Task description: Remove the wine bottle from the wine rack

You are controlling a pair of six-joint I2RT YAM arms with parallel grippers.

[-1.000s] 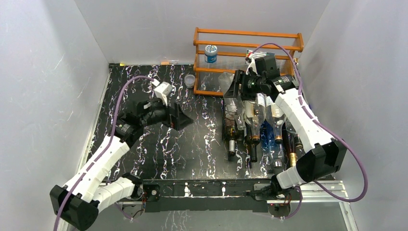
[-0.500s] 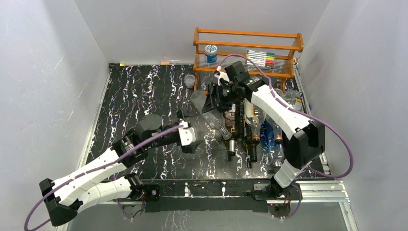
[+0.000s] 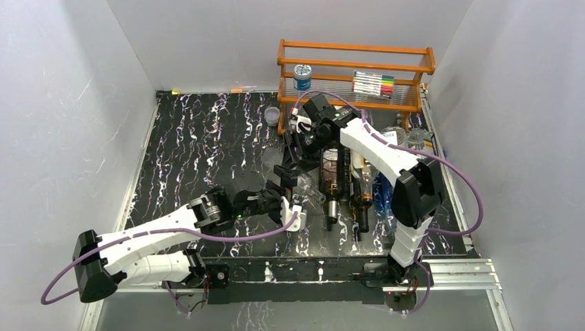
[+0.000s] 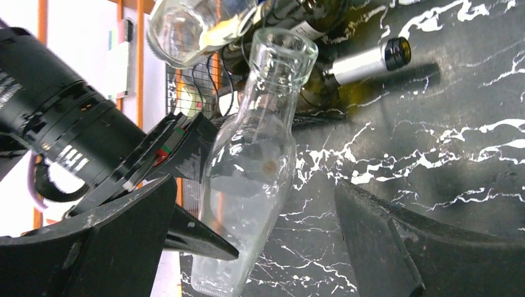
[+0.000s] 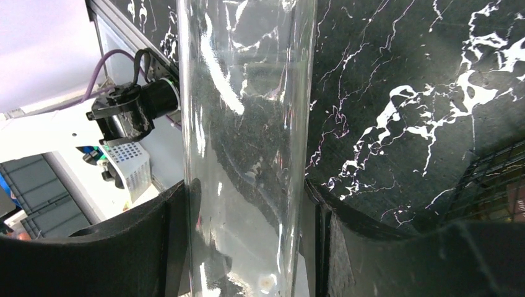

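Note:
A clear glass wine bottle [image 3: 303, 187] hangs tilted over the black marble tabletop, just left of the wine rack [image 3: 343, 181]. My right gripper [image 3: 291, 165] is shut on its body; in the right wrist view both pads press the glass [image 5: 247, 154] on either side of the gripper [image 5: 247, 204]. My left gripper [image 3: 279, 201] is open right beside it. In the left wrist view the bottle [image 4: 251, 167] stands between my wide-apart fingers, nearer the left one, with no contact visible at the gripper [image 4: 254, 198]. The rack's wire mesh [image 4: 186, 86] shows behind.
Several dark bottles [image 3: 362, 186] and a blue one [image 3: 386, 196] lie in the rack's slots. Behind stands an orange wooden shelf [image 3: 355, 49] holding a can [image 3: 302, 76] and markers [image 3: 373, 84]. A small cup [image 3: 272, 115] sits on the table beside the shelf.
My right arm has swung the clear bottle leftward and nearer, away from the rack. My left arm has moved right and toward the near edge, bringing its open gripper up to the bottle.

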